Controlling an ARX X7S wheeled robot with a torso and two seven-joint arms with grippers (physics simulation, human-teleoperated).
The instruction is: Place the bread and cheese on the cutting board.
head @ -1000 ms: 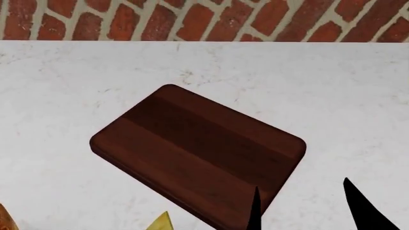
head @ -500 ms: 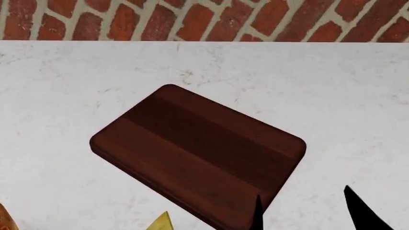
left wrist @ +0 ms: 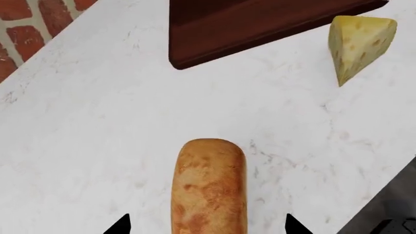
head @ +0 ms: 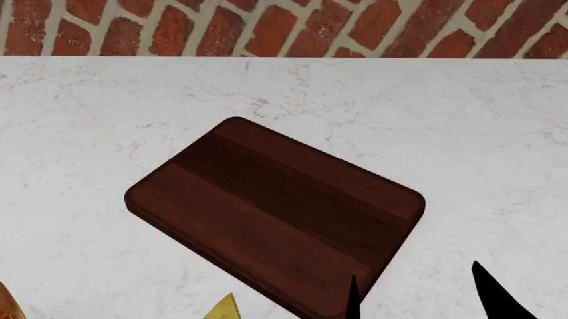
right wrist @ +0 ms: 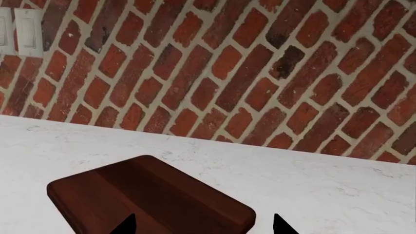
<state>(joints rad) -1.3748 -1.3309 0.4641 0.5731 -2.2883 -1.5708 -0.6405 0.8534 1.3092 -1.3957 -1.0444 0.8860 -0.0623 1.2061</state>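
Bread (left wrist: pixel 209 187) lies flat on the white counter (left wrist: pixel 85 146), off the board (head: pixel 275 216), lengthwise between the left gripper (left wrist: pixel 206 225) fingertips, which straddle it wide apart, not touching it. Cheese (left wrist: pixel 359 46) sits on the counter just beside the board's near edge, apart from the bread; in the head view only its tip (head: pixel 223 309) shows at the bottom edge, bread a sliver at the lower-left corner (head: pixel 5 304). Board sits diagonal mid-counter, nothing on it. Right gripper (head: pixel 417 299) is low at the board's near right corner, fingers spread wide, holding nothing; its wrist camera looks level across the board (right wrist: pixel 149 195) to the brick wall (right wrist: pixel 260 73), light switch (right wrist: pixel 21 30) at one corner.
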